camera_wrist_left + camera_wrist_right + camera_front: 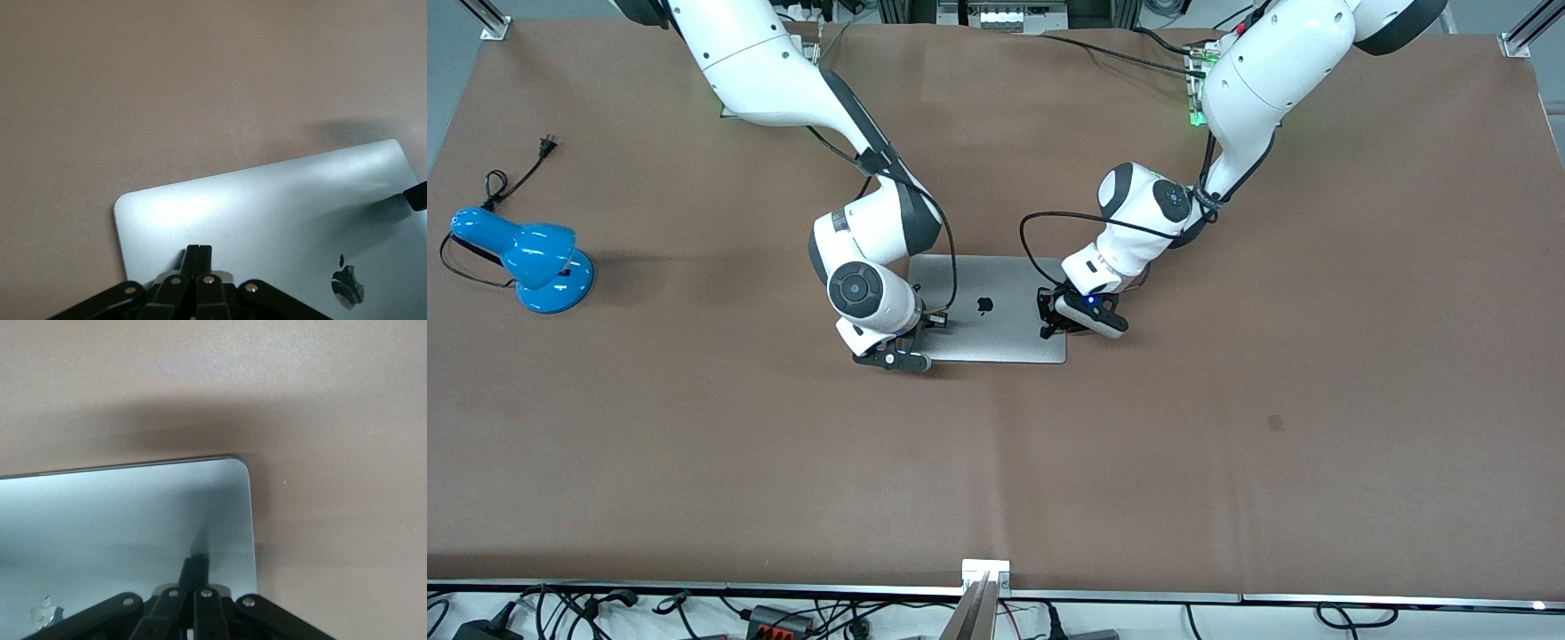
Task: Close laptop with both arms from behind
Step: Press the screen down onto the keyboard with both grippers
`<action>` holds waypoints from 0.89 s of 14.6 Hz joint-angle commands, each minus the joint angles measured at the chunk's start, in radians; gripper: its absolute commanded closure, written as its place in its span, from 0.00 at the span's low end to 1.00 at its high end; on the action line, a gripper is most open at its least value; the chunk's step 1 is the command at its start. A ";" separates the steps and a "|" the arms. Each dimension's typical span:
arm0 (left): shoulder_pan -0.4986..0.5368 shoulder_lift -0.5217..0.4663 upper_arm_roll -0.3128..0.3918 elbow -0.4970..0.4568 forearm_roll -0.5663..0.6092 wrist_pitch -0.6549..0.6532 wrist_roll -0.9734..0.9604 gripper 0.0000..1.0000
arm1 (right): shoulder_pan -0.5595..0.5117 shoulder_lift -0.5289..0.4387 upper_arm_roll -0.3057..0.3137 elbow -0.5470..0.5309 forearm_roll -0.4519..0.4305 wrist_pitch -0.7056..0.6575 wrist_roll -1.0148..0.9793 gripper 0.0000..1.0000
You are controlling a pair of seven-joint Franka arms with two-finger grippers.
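Lamp comes first at the left edge of the front view: a glossy blue desk lamp [525, 258] with a black cord, well apart from the work and not touched by any arm. It lies on the brown table cover [1227, 462].

In the middle of the frame lies the slim silver-grey metal laptop [996, 311] with the black apple logo on its lid. The lid looks flat and level with the table, so I judge that it is already down or nearly down. Its long axis runs across the frame, from one arm's end of the table toward the other.

The right gripper [935, 322] stands at the laptop's left end in the front view. In the right wrist view its two fingers [195, 577] are pressed together and rest on the lid near a rounded corner. The left gripper [1048, 318] stands at the laptop's right end in the frame. Its fingers [197, 259] are also pressed together and touch the lid near a corner. Neither one pinches anything.

Both grippers are directly above the lid, one at each short end, about equally near. I judge that what remains is a last even push downward and then lifting away.

No container is in sight.
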 commanded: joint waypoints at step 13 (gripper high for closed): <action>0.046 -0.105 0.014 -0.002 0.004 -0.219 -0.049 1.00 | 0.002 -0.165 -0.100 0.016 -0.035 -0.181 -0.044 1.00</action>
